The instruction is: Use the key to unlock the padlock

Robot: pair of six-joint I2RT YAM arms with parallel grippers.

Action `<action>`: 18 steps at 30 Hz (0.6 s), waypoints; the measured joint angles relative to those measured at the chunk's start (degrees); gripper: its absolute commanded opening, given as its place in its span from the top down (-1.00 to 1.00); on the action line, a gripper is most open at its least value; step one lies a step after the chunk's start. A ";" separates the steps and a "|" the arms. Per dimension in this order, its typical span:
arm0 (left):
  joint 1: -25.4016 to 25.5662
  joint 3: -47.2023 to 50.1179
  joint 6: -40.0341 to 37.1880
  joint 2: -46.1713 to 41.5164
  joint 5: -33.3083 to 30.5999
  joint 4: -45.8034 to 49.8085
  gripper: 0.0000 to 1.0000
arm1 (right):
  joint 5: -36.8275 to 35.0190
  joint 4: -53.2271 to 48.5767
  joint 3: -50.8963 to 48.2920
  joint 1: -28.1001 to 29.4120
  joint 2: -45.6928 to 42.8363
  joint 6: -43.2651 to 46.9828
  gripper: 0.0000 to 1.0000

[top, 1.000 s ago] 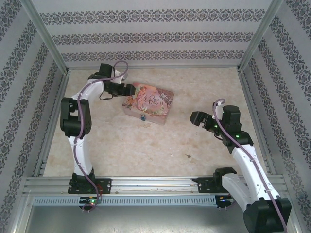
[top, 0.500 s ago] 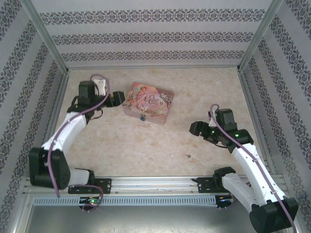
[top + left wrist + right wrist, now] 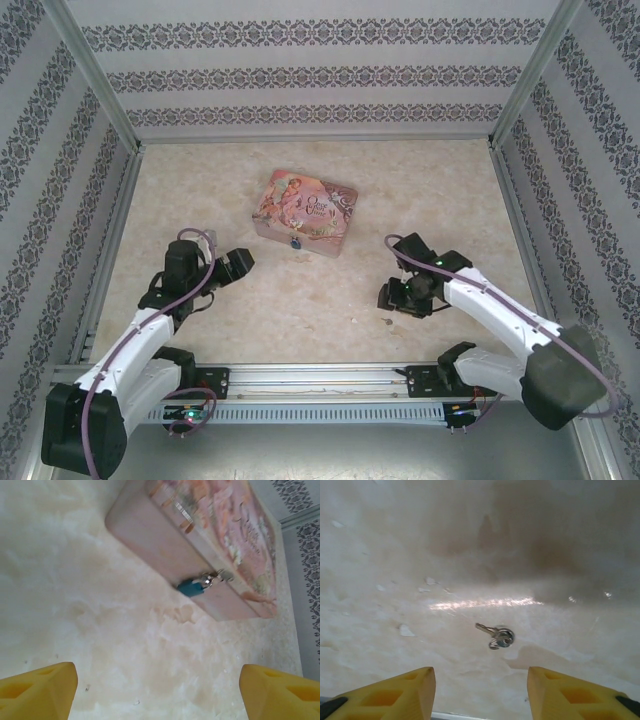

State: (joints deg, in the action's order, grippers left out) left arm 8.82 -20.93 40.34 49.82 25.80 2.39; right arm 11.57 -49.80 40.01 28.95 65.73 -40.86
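The tiny teal padlock (image 3: pixel 191 587) hangs from the hasp on the front wall of the pink illustrated tin (image 3: pixel 210 525), its silver shackle through the clasp. In the top view the padlock (image 3: pixel 294 241) is a small dot on the tin (image 3: pixel 305 210). My left gripper (image 3: pixel 157 695) is open and empty, well short of the tin, low over the table (image 3: pixel 240 262). The small silver key (image 3: pixel 496 636) lies flat on the table with its ring attached. My right gripper (image 3: pixel 480 692) hovers just before it, its yellow fingers (image 3: pixel 395 695) apart with nothing between them, near the table's front (image 3: pixel 388 297).
The marbled tabletop (image 3: pixel 330 290) is fenced by aluminium rails and patterned walls (image 3: pixel 300 75). A metal rail (image 3: pixel 320 375) runs along the near edge just behind both grippers. Small white flecks (image 3: pixel 405 630) dot the surface near the key.
My left arm has drawn back from the tin's left side to the near left. My right arm has swung down and forward over the key, and its jaws have narrowed.
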 measured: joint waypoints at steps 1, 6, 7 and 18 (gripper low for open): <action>0.35 0.42 0.61 0.17 -0.31 -0.35 -0.68 | -0.57 -0.17 0.00 0.72 1.03 0.02 0.06; 1.14 0.52 1.90 1.86 -1.05 -2.71 -0.68 | -2.67 -0.11 0.00 3.37 4.33 -0.48 0.12; 1.29 0.50 2.01 2.36 -1.05 -3.19 -0.68 | -2.86 0.07 0.00 3.74 4.87 -0.72 0.14; 2.34 0.50 2.40 5.16 -1.09 -5.25 -0.68 | -3.21 2.95 0.00 5.07 9.38 -2.38 0.26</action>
State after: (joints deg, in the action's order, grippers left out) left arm 11.16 -20.43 42.74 54.98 24.71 -2.85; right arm 8.36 -46.85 40.01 34.02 75.11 -43.24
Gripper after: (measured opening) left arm 0.840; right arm 0.383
